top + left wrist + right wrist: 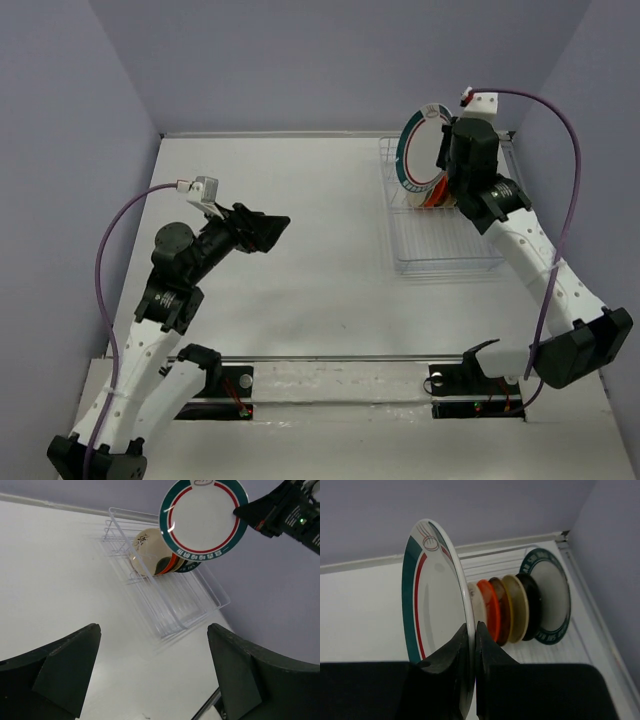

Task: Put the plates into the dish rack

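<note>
R gripper [470,645] pinches teal-rim plate [432,615] upright, upper right of top view, over rack [440,255] w/ six plates. L gripper [152,672] spread wide, empty, mid-left.

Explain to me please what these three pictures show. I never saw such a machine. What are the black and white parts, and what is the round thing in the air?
The machine is two robot arms fixed at the near edge of a white table. One picture looks down from above. The other two come from small cameras on each arm's wrist, so the dark shapes at their bottom edge are that arm's own fingers.

The round thing is a white plate with a teal rim. The right gripper is shut on its edge and holds it upright above the dish rack, a clear wire tray at the far right of the table.

Six other plates already stand on edge in the rack in a row, among them an orange-red, a black and another teal-rimmed one.

The left gripper is open and holds nothing; it hangs over bare table.
</note>
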Controlling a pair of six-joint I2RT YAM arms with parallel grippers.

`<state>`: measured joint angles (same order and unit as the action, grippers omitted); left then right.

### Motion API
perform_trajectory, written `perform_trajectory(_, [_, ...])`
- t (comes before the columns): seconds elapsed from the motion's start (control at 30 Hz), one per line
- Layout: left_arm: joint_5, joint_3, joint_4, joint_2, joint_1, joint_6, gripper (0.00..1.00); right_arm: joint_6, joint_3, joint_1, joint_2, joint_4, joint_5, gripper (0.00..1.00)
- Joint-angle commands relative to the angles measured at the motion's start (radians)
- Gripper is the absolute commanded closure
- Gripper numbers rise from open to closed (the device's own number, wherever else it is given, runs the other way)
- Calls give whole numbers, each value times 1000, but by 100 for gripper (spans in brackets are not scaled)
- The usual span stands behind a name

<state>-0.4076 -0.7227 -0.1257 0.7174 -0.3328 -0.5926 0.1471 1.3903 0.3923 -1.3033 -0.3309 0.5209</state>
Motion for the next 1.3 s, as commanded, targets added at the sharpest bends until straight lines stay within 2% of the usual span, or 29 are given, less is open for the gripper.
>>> perform_trajectory(0.0, [67, 25, 169, -88, 0, 203, 1, -251, 131, 8, -97, 33, 278, 93])
perform_trajectory(0.13, [98, 11, 212, -136, -2, 243, 1, -398, 202, 8, -203, 58, 349, 93])
perform_trajectory(0.33, [110, 0, 210, -124, 1, 251, 1, -474, 191, 8, -296, 102, 318, 93])
perform_trajectory(0.6, [93, 3, 216, -114, 12, 249, 1, -417, 151, 8, -361, 102, 257, 93])
perform_trajectory(0.87, [84, 3, 206, -107, 18, 244, 1, -396, 168, 8, -353, 99, 196, 93])
perform_trajectory(1.13, [81, 6, 201, -113, 31, 244, 1, -310, 128, 8, -455, 108, 163, 93])
perform_trajectory(1.2, [75, 6, 192, -113, 34, 243, 1, -290, 127, 8, -478, 116, 168, 91])
perform_trajectory(1.27, [66, 6, 181, -111, 37, 241, 1, -271, 134, 8, -479, 119, 148, 82])
